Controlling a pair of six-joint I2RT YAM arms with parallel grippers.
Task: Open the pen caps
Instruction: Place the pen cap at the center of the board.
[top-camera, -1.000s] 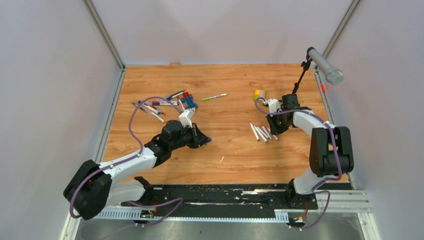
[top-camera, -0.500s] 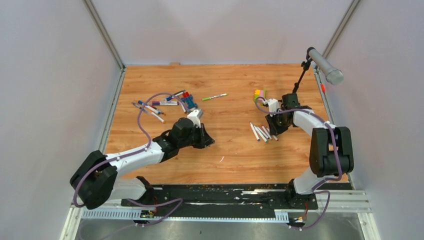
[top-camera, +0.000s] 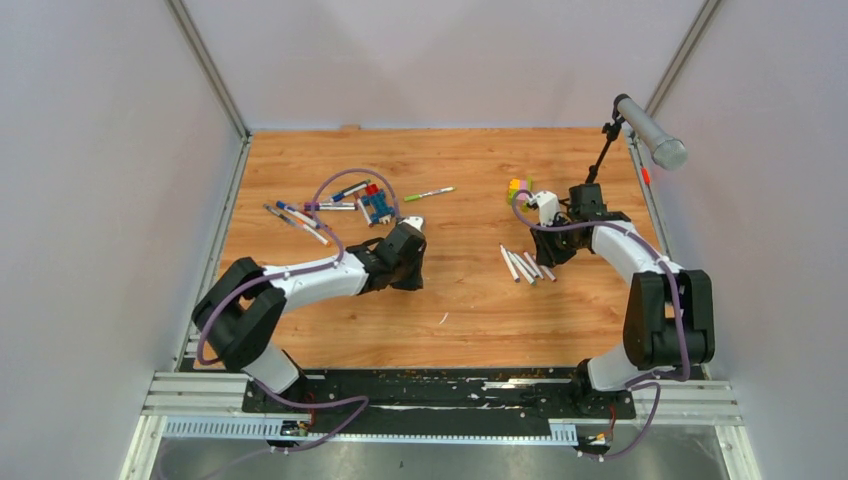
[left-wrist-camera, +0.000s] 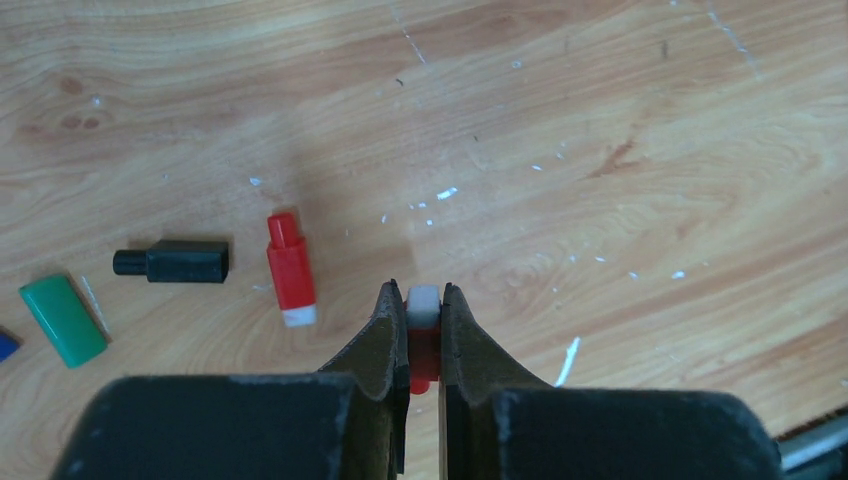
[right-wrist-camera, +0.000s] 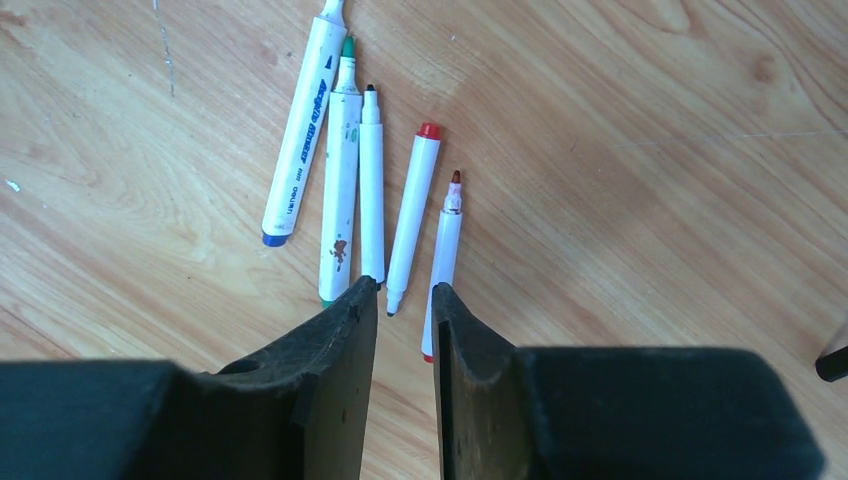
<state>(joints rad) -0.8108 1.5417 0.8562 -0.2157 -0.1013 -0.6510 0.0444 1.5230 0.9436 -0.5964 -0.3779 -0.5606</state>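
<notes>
Left wrist view has the left tool (left-wrist-camera: 421, 293) pinched tight on a red cap (left-wrist-camera: 424, 352) with a white end. The cap lies along the fingers and pokes just past their tips, and no pen shows in that grip. Ahead of this tool and off to its left, a loose red cap (left-wrist-camera: 290, 270), a black cap (left-wrist-camera: 172, 262) and a green cap (left-wrist-camera: 63, 320) lie flat on the table (left-wrist-camera: 600, 150), each apart from the others. Setting the held cap down beside them would probably mean a short move forward and left.

From the top external camera, a heap of pens (top-camera: 310, 210) lies beyond the left tool and to its left, just beside a toy brick figure (top-camera: 377, 203). A lone green pen (top-camera: 430, 193) lies straight beyond it. The left arm is the nearer one to both.

On the right wrist camera, the right tool (right-wrist-camera: 405, 292) has its jaws a narrow gap apart with nothing between them. A row of five pens (right-wrist-camera: 372, 180) lies directly ahead of it, their long axes running away from the tool, nearly parallel. Several bare nibs show.

No container is visible; everything lies loose on the table.
</notes>
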